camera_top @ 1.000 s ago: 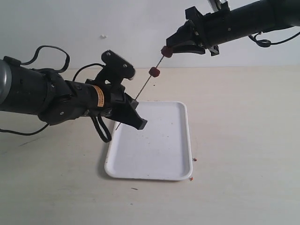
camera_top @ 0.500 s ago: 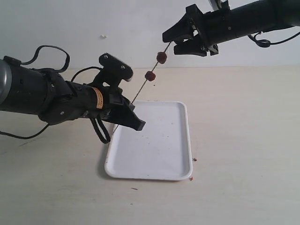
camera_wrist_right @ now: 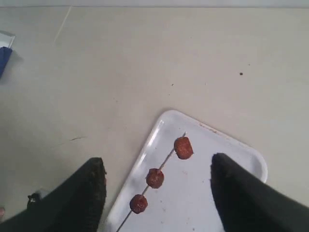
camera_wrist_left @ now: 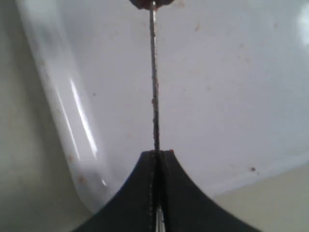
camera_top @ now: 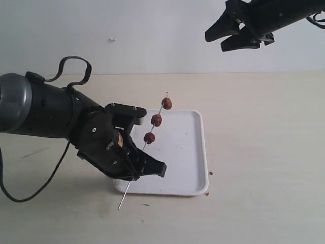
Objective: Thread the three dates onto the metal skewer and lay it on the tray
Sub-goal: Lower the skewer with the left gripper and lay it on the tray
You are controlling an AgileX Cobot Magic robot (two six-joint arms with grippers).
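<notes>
Slanting upward over the tray [camera_top: 183, 162], the metal skewer [camera_top: 141, 154] is clenched near its low end by the left tool [camera_top: 134, 176], whose camera catches only one of three dates [camera_top: 157, 120], while the right tool [camera_top: 214, 43] hangs released.

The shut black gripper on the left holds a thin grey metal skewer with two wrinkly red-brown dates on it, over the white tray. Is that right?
Nearly. The thin grey metal skewer carries three wrinkly red-brown dates, not two; the right wrist view shows all three. The left gripper does hold it, shut, over the flat white tray.
</notes>
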